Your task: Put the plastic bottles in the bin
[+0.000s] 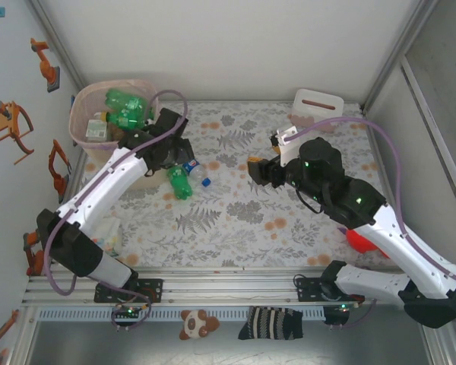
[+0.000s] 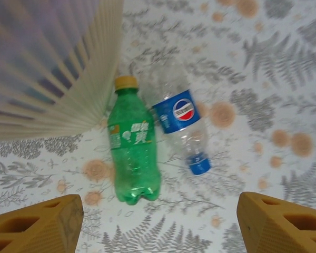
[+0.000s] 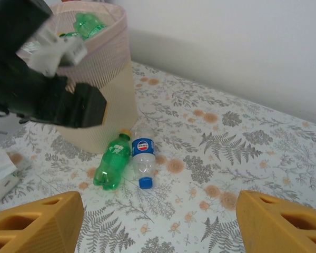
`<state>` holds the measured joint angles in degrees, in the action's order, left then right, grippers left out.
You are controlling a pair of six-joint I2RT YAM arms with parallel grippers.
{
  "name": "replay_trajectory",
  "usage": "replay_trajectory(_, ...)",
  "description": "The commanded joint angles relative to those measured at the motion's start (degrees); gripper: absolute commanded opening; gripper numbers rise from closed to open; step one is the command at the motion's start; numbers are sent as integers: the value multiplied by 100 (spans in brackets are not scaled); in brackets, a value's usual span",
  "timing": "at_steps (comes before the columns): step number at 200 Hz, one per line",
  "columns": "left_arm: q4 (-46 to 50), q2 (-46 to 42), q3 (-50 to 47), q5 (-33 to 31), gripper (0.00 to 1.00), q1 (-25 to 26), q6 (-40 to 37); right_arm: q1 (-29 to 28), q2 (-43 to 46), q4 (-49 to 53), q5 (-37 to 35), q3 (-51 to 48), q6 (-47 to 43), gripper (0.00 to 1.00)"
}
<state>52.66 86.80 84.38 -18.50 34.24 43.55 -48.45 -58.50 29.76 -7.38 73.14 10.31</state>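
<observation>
Left wrist view: bin wall at left, a green bottle lying on the tabletop just beside it, a clear blue-labelled bottle touching that. Both look light, crushable, slick; take one mid-body. Above them the left claw gapes empty; the right claw likewise.

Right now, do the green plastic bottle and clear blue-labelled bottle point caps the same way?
No: the green bottle has its cap toward the bin, the clear bottle away.

I see white arm shells with black joints; purple cables loop back behind each wrist, and my fingers are hollow mustard-orange wedges.
</observation>
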Motion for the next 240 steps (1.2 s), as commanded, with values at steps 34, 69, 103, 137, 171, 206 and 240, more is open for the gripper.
replay_trajectory(34,-785,520,-775,-57,79,17,244,31,-109,48,-36,222,-143,75)
replay_trajectory(69,-1065,1002,-1012,232,83,-99,312,29,-96,64,-42,209,-151,75)
replay_trajectory(103,-1142,1474,-1011,293,83,-143,277,28,-86,117,-88,191,-169,75)
replay_trajectory(137,-1283,1755,-1132,445,82,-300,260,28,-71,133,-115,189,-170,75)
replay_trajectory(171,-1477,1932,-1221,669,80,-394,173,29,-76,135,-137,169,-181,75)
replay_trajectory(206,-1515,2136,-1244,753,77,-422,168,33,-59,135,-132,167,-168,75)
replay_trajectory(240,-1553,2112,-1301,742,71,-419,180,29,39,134,-168,113,-148,75)
